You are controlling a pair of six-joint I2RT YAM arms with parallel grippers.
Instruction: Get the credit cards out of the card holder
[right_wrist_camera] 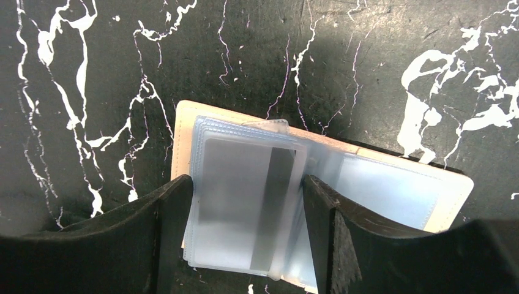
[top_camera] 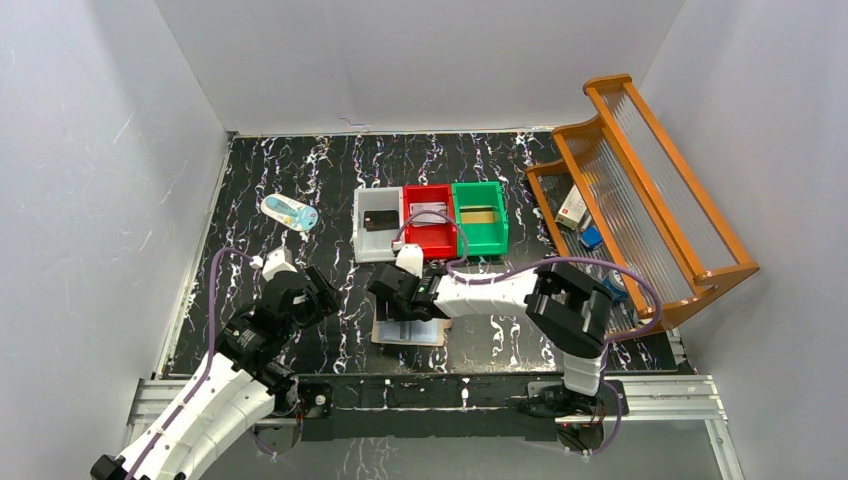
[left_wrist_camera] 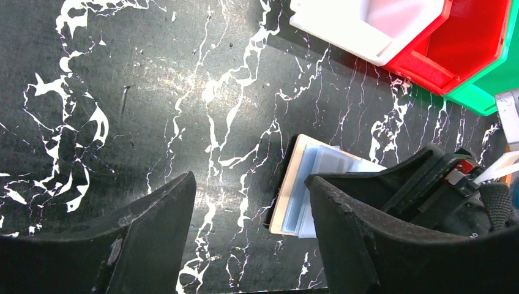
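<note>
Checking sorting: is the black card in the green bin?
No, the black card lies in the white bin.

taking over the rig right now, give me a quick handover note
Left tool: open, empty, over bare table left of the card holder.
Right tool: open, straddling the top sleeve of the card holder, which lies open near the arm bases.
Done: black card in white bin, pale card in red bin, gold card in green bin.
Left: a grey card with a dark stripe sits in that sleeve. The other sleeves can't be judged.
</note>
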